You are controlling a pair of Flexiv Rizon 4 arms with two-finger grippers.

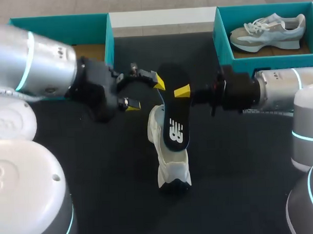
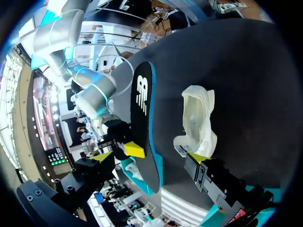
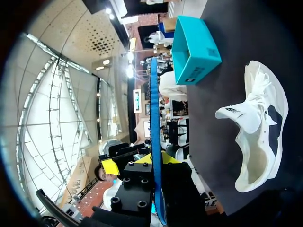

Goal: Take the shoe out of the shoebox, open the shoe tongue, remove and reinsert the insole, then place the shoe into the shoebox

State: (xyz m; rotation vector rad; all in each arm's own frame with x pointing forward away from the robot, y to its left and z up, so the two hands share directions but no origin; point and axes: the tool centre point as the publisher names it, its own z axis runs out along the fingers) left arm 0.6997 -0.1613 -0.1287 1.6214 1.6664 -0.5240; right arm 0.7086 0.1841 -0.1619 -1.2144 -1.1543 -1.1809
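**Black counter, insole lifted clear of the shoe**

The black counter (image 1: 97, 175) carries two teal shoeboxes along its far edge, the left shoebox (image 1: 108, 36) and the right shoebox (image 1: 223, 43); the right one holds a pale sneaker (image 1: 269, 31). Mid-counter lies a white shoe (image 1: 168, 168). Above it hangs the dark insole (image 1: 176, 121), pinched near one end by the right claw (image 1: 180, 91). The left claw (image 1: 145, 92) is spread wide beside that same end.

Left end effector (image 1: 145, 92) spread wide; right end effector (image 1: 180, 91) clamped
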